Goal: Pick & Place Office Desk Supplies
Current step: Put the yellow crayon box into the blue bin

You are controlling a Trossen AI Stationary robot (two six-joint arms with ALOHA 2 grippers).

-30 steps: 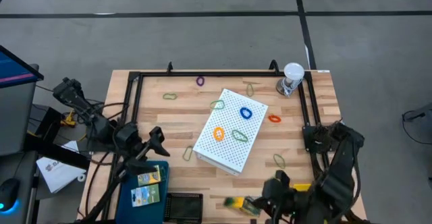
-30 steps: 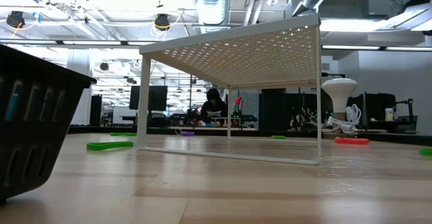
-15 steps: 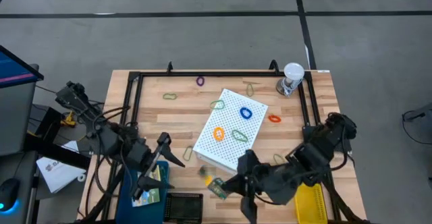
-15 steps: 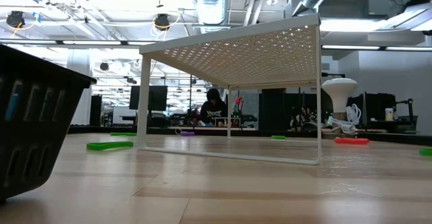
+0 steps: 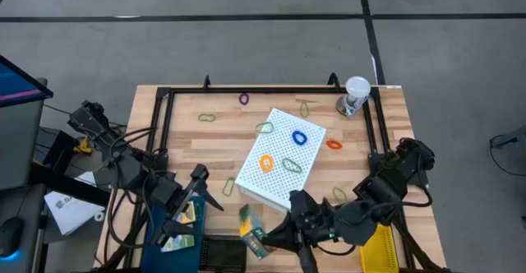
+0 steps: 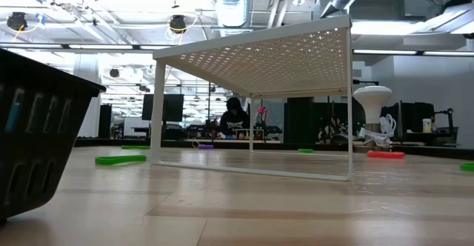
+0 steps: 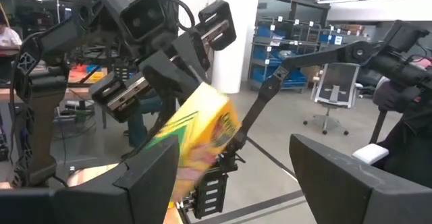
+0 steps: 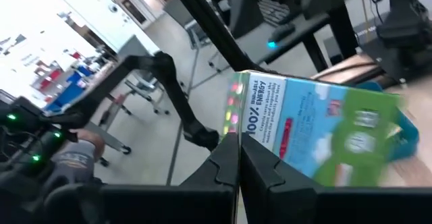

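On the wooden table (image 5: 189, 137) we see the white perforated shelf (image 5: 281, 159) lying at a slant inside the black frame (image 5: 267, 90), with blue, orange and green rubber bands on its top and more bands scattered on the wood around it. At the table's front left a blue bin (image 5: 156, 233) holds crayon boxes (image 5: 182, 224), and the left gripper (image 5: 201, 192) hovers high above it, its fingers spread wide with nothing between them. Near the front edge, between the two arms, the right gripper (image 5: 267, 238) pinches a crayon box (image 5: 251, 230) in closed fingers, held tilted above the table. In the right wrist view that box (image 8: 317, 140) shows green and blue print. A yellow tray (image 5: 380, 248) sits at the front right. A white lamp stands at the far right corner. Across the room, in the low view, a person (image 6: 234, 118) sits at a desk.
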